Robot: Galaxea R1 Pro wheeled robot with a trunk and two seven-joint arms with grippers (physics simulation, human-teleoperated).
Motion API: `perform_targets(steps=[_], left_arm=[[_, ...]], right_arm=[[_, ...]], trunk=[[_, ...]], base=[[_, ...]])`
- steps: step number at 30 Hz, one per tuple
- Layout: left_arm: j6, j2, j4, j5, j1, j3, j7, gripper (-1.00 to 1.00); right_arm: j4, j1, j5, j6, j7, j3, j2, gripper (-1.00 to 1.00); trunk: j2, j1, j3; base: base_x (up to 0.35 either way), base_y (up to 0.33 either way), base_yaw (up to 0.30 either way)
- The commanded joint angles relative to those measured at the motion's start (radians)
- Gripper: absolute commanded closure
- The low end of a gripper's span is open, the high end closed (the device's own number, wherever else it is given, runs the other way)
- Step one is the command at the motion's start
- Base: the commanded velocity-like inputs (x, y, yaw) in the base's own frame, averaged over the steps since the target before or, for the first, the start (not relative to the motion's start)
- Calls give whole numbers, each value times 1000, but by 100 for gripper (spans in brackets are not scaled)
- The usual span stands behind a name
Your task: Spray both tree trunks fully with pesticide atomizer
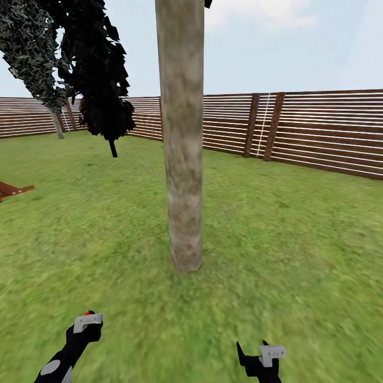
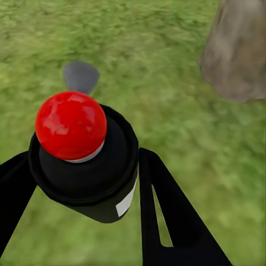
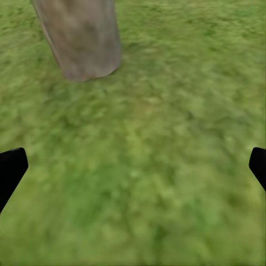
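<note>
A thick pale tan-grey tree trunk (image 1: pixel 182 149) rises from the garden lawn (image 1: pixel 298 239) straight ahead, close in front of both arms. Its bark looks plain and mottled, and pesticide specks are out of view. My left gripper (image 1: pixel 88 325) is low at the left, shut on the pesticide atomizer (image 2: pixel 83 160), a black can with a round red top (image 2: pixel 71 124). The trunk's base (image 2: pixel 235 52) stands a short way beyond the can. My right gripper (image 1: pixel 260 355) hangs open over bare grass, short of the trunk's foot (image 3: pixel 83 39). The second tree (image 1: pixel 32 50) stands far off at the left.
A brown slatted fence (image 1: pixel 319 130) rings the lawn behind the trunk. A slim black-leaved tree (image 1: pixel 101 80) stands at the back left. A brown wooden piece (image 1: pixel 13 189) lies at the left edge. Open grass stretches to the right of the trunk.
</note>
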Motion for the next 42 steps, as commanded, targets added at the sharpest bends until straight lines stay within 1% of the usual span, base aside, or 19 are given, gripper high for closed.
perform_targets(steps=[1,6,9,10,12,13,14,16,17,19,21,24,26,29,30,34,36,39,42], left_arm=[[0,0,0,0,0,0,0,100],[1,-1,2,-24,0,-18,-5,100],[1,0,8,-94,0,-101,-44,100],[1,-1,5,-117,0,-141,-72,100],[1,1,2,-151,-2,-212,-129,100],[1,3,1,-164,-6,-247,-164,100],[1,5,0,-172,-9,-270,-196,100],[3,11,0,-197,-14,-296,-276,100],[4,12,0,-214,-14,-303,-307,100],[9,12,1,-295,-14,-312,-400,100],[11,8,1,-369,-16,-315,-472,100],[15,-1,-1,-460,-18,-315,-592,100],[18,-6,-1,-485,-37,-315,-645,100],[34,-6,1,-497,-56,-316,-693,100],[37,-6,3,-500,-58,-324,-700,100],[73,-6,11,-563,-60,-390,-705,100],[128,-8,2,-576,-60,-401,-706,100],[146,-13,-1,-601,-60,-430,-706,100],[152,-32,-2,-612,-61,-443,-706,100]], right_arm=[[0,0,0,0,3,0,0,-100],[-1,0,0,0,-1,-1,-1,-100],[-23,0,13,0,6,1,-2,-100],[-43,0,52,0,7,11,-2,-100],[-80,-17,187,7,8,27,-5,-100],[-100,-41,282,23,8,32,-4,-100],[-115,-64,357,55,10,35,-2,-100],[-135,-106,458,169,59,39,3,-100],[-139,-119,483,205,102,40,3,-100],[-145,-157,545,272,285,41,5,-100],[-152,-207,571,292,422,41,3,-100],[-159,-258,630,301,514,43,4,-100],[-167,-281,699,303,531,42,15,-100],[-175,-294,734,303,627,42,26,-100],[-181,-297,737,303,659,42,26,100],[-196,-309,741,302,704,43,28,100],[-214,-310,742,302,805,43,28,100],[-240,-310,747,302,851,45,29,100],[-243,-310,797,302,901,63,52,100]], trunk=[[0,0,0],[0,0,0],[0,0,0],[0,0,0],[0,0,0],[0,0,0],[0,0,0],[0,0,0],[0,0,0],[0,0,0],[0,0,0],[0,0,0],[0,0,0],[0,0,0],[0,0,0],[0,0,0],[0,0,0],[0,0,0],[0,0,0]], base=[[1,0,0],[0,0,0],[0,0,0],[0,0,0],[0,0,0],[0,0,0],[0,0,0],[0,0,0],[0,0,0],[0,0,0],[0,0,0],[0,0,0],[0,0,0],[0,0,0],[0,0,0],[0,0,0],[0,0,0],[0,0,0],[0,0,0]])
